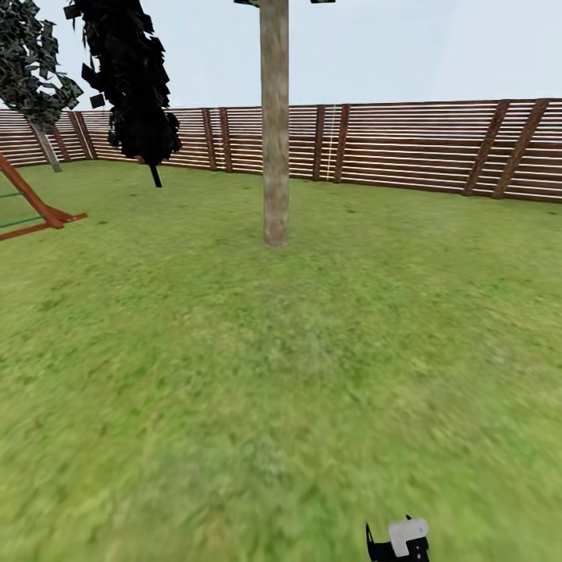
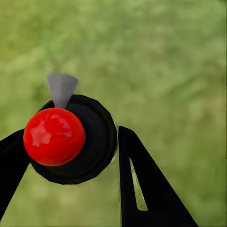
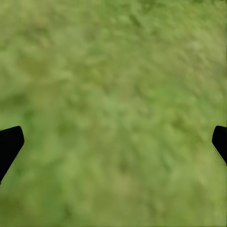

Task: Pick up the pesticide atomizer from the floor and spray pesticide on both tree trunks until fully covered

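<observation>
My right gripper (image 1: 407, 537) shows at the bottom edge of the head view as a dark body with a pale grey part. In the left wrist view the pesticide atomizer is a black round body (image 2: 92, 142) with a red knob and a grey tip. My left gripper (image 2: 71, 135) is shut on it, one black finger against each side. My right gripper (image 3: 117, 135) is open over bare grass floor (image 3: 113, 94), holding nothing. A thick grey-brown tree trunk (image 1: 275, 133) rises straight ahead, several metres off. A second tree (image 1: 35, 70) with dark green foliage stands far left by the fence.
A thin-stemmed black-leaved tree (image 1: 129, 78) stands left of the near trunk. A red-brown swing frame (image 1: 35, 204) sits at the left edge. A brown slatted fence (image 1: 421, 148) bounds the lawn at the back. Open grass (image 1: 273, 367) lies between me and the trunk.
</observation>
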You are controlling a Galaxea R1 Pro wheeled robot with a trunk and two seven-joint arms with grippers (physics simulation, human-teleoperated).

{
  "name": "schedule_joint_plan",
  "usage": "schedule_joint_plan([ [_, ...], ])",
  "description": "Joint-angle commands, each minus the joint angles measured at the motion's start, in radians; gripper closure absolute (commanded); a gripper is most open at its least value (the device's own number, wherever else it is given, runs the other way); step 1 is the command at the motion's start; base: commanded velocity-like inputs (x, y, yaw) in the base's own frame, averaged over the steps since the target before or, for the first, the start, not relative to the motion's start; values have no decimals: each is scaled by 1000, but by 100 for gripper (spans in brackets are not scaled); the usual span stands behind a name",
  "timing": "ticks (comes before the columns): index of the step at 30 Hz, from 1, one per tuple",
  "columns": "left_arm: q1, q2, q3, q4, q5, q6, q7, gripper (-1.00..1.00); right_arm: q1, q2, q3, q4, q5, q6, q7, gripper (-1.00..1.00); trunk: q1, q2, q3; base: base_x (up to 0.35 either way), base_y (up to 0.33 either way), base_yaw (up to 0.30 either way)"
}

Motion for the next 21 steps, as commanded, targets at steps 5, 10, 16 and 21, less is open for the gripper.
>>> schedule_joint_plan([
  [5,-1,1,6,2,-3,-3,-1,100,-1,0,-8,1,11,-3,-4,-100,0,0,-1,338,0,0],
  [10,-1,2,5,4,-3,-3,-1,100,-1,0,-8,1,11,-3,-4,-100,0,0,-1,338,0,0],
  [16,-1,0,5,4,-3,-4,-1,100,-1,0,-8,1,11,-3,-4,-100,0,0,-1,338,0,0],
  [21,-1,0,4,4,-3,-5,-1,100,-1,0,-8,1,11,-3,-4,-100,0,0,-1,338,0,0],
])
